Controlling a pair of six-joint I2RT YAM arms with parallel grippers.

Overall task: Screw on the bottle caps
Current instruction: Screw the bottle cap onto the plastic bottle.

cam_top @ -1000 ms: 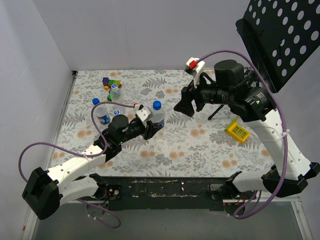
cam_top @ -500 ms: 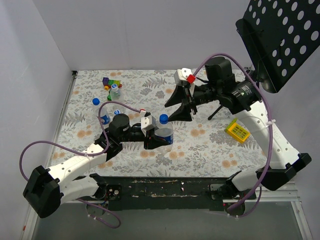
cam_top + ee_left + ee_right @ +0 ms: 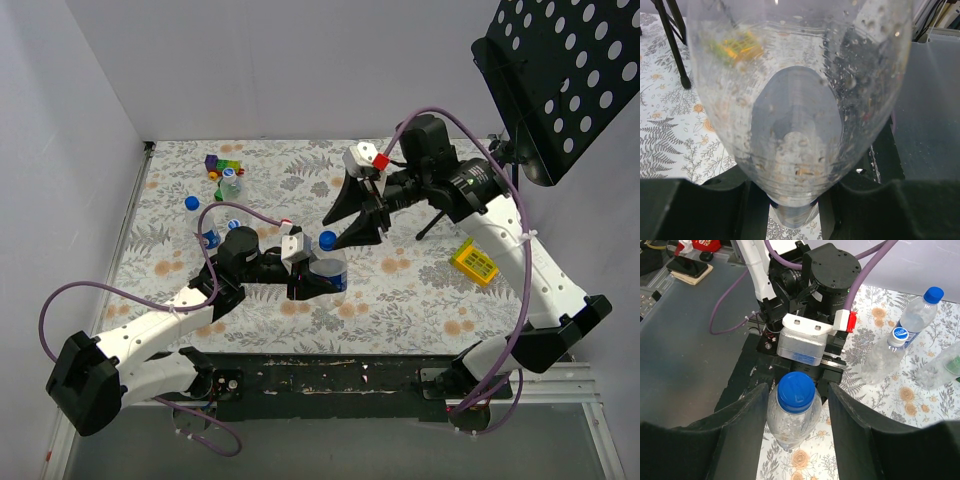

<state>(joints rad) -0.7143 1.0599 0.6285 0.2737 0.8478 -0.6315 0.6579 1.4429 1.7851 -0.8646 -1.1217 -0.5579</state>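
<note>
bottle (image 3: 790, 424): clear glossy plastic | cap (image 3: 796, 392): smooth blue plastic | table cover (image 3: 400, 290): matt, perhaps cloth

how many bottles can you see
4 bottles: one held in the left gripper; three grouped at the table's far left, one beside the toy blocks. None seems hidden.

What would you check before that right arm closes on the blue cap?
1. The bottle held by the left tool: ok, clamped around its body.
2. The blue cap on the neck: ok; how far it is threaded, cannot tell.
3. The right tool open: ok, jaws apart.
4. Cap centred between its fingers: ok in the right wrist view.
5. Fingers touching the cap: not ok, gaps on both sides.
6. The other bottles out of the way: ok, standing off to one side.
</note>
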